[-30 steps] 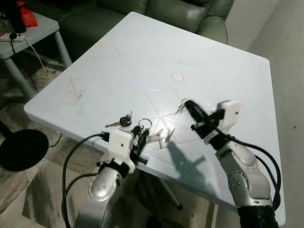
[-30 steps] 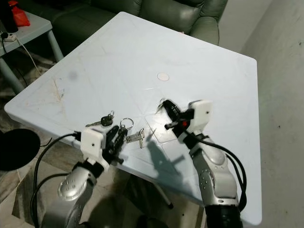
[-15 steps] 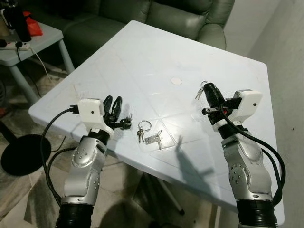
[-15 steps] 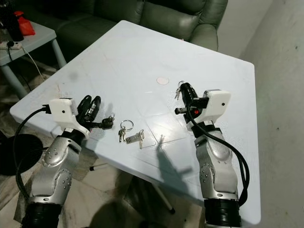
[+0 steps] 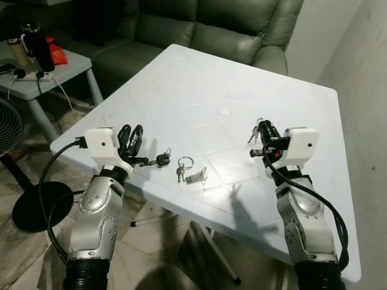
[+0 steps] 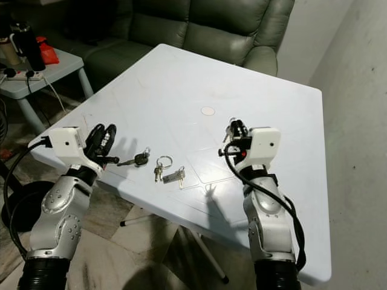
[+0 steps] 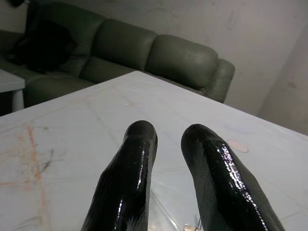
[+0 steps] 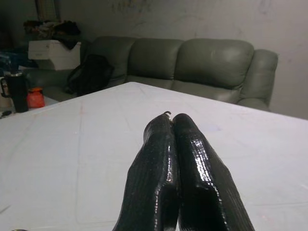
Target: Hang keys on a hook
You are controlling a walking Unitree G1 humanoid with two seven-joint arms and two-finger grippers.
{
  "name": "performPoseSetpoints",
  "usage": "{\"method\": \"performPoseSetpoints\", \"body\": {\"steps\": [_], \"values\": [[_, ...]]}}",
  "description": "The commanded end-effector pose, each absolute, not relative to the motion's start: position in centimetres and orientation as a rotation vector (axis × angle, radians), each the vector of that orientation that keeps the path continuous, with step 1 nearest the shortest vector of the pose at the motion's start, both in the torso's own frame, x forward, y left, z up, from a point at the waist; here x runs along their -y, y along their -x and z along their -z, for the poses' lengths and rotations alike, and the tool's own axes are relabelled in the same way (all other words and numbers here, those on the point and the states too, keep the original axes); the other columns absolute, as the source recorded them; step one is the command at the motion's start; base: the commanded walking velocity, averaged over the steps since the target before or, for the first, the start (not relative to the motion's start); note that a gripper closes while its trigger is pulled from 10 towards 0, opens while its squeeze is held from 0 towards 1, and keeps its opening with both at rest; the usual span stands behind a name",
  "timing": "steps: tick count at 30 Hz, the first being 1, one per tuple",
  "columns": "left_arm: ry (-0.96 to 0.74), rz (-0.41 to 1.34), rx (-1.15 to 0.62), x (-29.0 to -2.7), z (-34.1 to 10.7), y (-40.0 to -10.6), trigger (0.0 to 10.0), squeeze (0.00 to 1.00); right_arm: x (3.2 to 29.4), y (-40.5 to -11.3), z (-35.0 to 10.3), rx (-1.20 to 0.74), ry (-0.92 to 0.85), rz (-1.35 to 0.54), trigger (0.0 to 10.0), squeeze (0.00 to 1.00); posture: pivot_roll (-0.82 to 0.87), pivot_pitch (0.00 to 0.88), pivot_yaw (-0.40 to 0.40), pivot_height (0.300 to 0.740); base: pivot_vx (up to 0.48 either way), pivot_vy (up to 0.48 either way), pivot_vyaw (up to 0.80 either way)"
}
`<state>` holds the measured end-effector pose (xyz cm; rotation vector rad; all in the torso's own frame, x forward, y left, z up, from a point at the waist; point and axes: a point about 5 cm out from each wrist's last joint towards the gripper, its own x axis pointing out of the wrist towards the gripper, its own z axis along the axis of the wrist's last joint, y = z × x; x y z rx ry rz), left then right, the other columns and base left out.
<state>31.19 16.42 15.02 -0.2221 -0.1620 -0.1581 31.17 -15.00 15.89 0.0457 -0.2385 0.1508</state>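
Observation:
A black-headed key (image 5: 158, 159) lies near the white table's (image 5: 181, 78) front edge. Beside it lie a key ring (image 5: 184, 162) and a bunch of silver keys (image 5: 196, 177). My left gripper (image 5: 130, 138) hovers over the table edge just left of the black key. Its fingers (image 7: 134, 159) stand slightly open with nothing between them. My right gripper (image 5: 264, 130) is raised over the table to the right of the keys. It is shut on a small ring with silver keys, which pokes out at the fingertips (image 8: 166, 113).
A round white cap (image 5: 224, 111) marks the table's middle. A green sofa (image 5: 230, 30) stands behind the table. At the left are a grey side table (image 5: 36, 75) with a bottle, and a fan's black base (image 5: 33, 205). A wall closes the right side.
The view has pulled back and up. My left gripper has drawn away from the key ring to the left of the black key. The right gripper has lifted with its keys.

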Motion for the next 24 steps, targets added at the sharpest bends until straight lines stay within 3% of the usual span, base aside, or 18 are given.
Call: {"method": "performPoseSetpoints", "body": {"steps": [1, 9, 24], "values": [[0.228, 0.157, 0.159, -16.32, -15.15, -31.48, 10.0, 0.00, 15.16, -31.31, -15.95, 0.243, -0.018, -0.150, 10.0, 0.00, -0.02, 0.000, -0.072, 0.740, 0.000, 0.000, 0.00], [0.244, 0.149, 0.160, -16.34, -15.11, -31.67, 10.0, 0.00, 15.44, -31.40, -15.76, 0.238, -0.009, -0.147, 10.0, 0.00, -0.02, 0.000, -0.083, 0.740, 0.000, 0.000, 0.00], [0.250, 0.147, 0.162, -16.29, -15.07, -31.95, 10.0, 0.00, 15.66, -31.76, -15.84, 0.235, 0.003, -0.155, 10.0, 0.00, -0.02, 0.000, -0.093, 0.740, 0.000, 0.300, 0.00]]}}
